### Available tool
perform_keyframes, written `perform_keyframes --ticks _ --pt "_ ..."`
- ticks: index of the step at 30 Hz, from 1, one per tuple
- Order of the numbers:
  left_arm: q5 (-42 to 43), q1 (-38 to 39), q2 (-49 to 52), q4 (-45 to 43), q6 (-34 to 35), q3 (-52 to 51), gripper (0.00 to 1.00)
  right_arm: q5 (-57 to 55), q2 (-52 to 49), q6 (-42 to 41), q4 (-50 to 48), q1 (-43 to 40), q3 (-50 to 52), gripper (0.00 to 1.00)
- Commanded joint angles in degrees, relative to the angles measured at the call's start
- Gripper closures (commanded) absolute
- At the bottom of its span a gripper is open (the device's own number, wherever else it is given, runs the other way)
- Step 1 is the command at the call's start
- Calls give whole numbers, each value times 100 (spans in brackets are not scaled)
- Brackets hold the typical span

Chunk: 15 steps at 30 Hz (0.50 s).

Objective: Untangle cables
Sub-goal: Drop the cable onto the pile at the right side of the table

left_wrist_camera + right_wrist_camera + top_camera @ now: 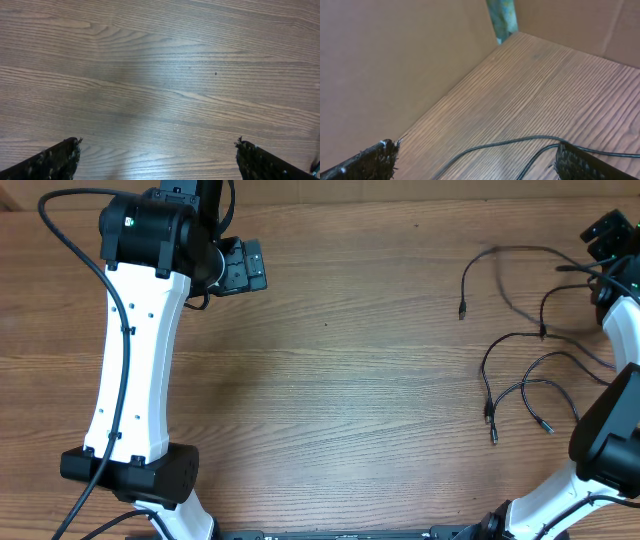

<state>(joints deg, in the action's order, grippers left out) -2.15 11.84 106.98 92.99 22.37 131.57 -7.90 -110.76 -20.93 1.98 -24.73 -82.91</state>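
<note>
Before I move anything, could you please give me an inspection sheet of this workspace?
Surface: wood-grain table.
Job's things: thin black cables, looped and crossing on the right side, plugs lying loose.
Clutter: nothing seen.
Grippers: left gripper open over bare wood; right gripper open, two cable strands on the table under it.
Cables: thick black arm cable runs along the left arm.
Surroundings: brown cardboard walls meet at a corner in the right wrist view.
</note>
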Motion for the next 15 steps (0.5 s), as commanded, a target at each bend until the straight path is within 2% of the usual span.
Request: perform_keyframes --ticks 1,5,15 --pt "42 -57 57 -26 35 -39 0 55 7 13 -55 -50 -74 0" --pt "42 -57 59 -26 35 -39 0 341 35 20 -50 -52 -74 0" --pt "42 -57 57 -26 35 -39 0 2898 715 809 166 131 -83 0"
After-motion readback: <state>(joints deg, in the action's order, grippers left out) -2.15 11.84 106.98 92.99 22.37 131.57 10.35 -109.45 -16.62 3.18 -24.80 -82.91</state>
